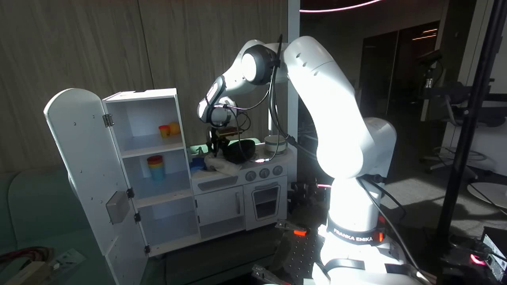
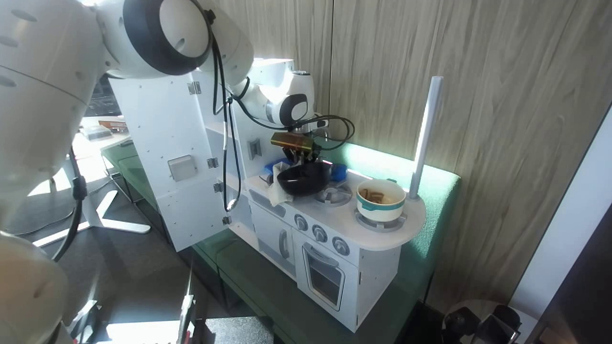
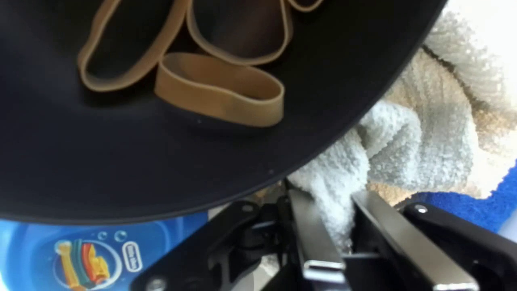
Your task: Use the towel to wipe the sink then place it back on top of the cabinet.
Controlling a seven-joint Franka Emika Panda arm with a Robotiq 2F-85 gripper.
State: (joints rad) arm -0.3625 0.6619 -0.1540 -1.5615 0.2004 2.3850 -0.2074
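I see the open cabinet (image 1: 140,95) at the left of an exterior view and the stove (image 1: 220,206) at its right. A bowl (image 2: 306,184) shows mid-frame in an exterior view, a pot (image 2: 380,215) farther right. The towel (image 3: 428,141) lies at the right of the wrist view, just beside the bowl, and drapes over the stove's front edge; my claw (image 3: 331,198), at lower right, pinches a fold of it. Stacked cups (image 1: 157,170) stand on the cabinet's middle shelf (image 1: 164,190), a smaller cup (image 1: 164,131) on the upper shelf (image 1: 142,144). Brown strips (image 2: 372,196) lie in the pot, tan loops (image 3: 222,95) in the bowl.
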